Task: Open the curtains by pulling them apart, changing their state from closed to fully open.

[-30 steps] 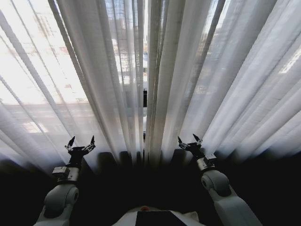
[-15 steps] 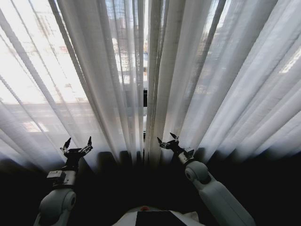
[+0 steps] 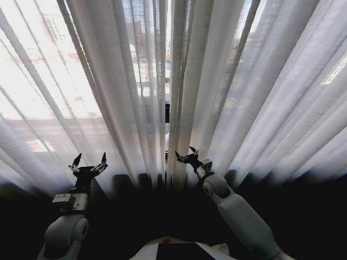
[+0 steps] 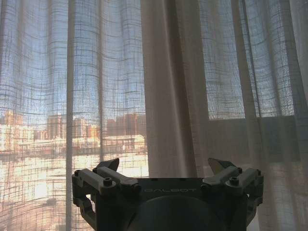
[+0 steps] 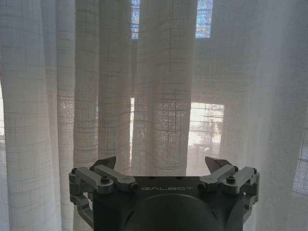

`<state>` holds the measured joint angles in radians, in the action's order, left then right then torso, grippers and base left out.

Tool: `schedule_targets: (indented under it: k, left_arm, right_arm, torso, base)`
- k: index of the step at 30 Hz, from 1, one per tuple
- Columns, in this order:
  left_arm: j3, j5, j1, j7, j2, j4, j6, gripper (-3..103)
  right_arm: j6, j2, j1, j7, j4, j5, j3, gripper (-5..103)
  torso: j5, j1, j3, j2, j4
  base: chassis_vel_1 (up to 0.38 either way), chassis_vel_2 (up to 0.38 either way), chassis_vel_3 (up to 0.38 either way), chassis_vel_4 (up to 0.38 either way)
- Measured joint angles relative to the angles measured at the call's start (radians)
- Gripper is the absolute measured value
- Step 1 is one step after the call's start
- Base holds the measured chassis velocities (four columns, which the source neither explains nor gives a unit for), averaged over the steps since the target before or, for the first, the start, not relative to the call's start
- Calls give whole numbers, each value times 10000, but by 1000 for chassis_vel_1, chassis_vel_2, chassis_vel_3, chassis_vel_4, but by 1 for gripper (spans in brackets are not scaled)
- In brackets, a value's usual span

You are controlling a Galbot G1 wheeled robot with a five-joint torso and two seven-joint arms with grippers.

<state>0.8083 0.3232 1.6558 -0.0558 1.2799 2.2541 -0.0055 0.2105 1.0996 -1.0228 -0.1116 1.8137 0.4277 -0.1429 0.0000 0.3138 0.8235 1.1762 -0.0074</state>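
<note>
Right now, as it looks from the floor of the room:

Curtains: the curtains hang shut in long sheer pleats across the whole window ahead of both tools, daylight and faint buildings showing through the weave; only a thin slit of bare window shows where the two panels meet, just above and a little to the left of the right tool.

Right tool: the right tool is raised at the foot of the pleats close beside that central slit, its arm slanting up from the robot's right. Its fingers stand apart with nothing between them. From its own wrist camera the right tool points straight at a rounded fold of cloth just ahead; whether a fingertip touches the fabric I cannot tell.

Left tool: the left tool is held upright well off to the left of the slit, in front of the left panel's lower pleats. Its fingers are spread wide and empty. In its wrist camera the left tool faces a thick cream fold directly ahead, with thinner see-through cloth on either side.

Between the tools: several dark-edged pleats of the left panel hang untouched.
</note>
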Motion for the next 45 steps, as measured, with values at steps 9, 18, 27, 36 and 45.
schedule_targets:
  k: [9,18,27,36,45]
  left_arm:
    - [-58,31,-112,29,-174,-215,-28,100]
    - [-65,81,-145,50,-261,-409,-177,100]
    - [-93,115,-214,60,-379,-496,-226,100]
    - [-66,120,-150,77,-416,-521,-392,100]
    - [-110,81,-186,85,-368,-584,-461,100]
  right_arm:
    - [40,125,146,-106,-319,-7,-174,100]
    - [62,264,411,-233,-551,-5,-68,92]
    - [51,272,323,-324,-560,-8,-185,60]
    - [18,298,182,-348,-352,-9,-274,27]
    - [-53,177,-245,-348,-8,-3,-572,1]
  torso:
    - [0,0,-1,0,0]
    - [0,0,-1,1,0]
    - [0,0,-1,0,-3]
    - [0,0,-1,1,0]
    - [1,0,-1,1,-1]
  base:
    - [0,0,0,0]
    - [0,0,0,0]
    - [0,0,0,0]
    - [0,0,0,0]
    - [0,0,0,0]
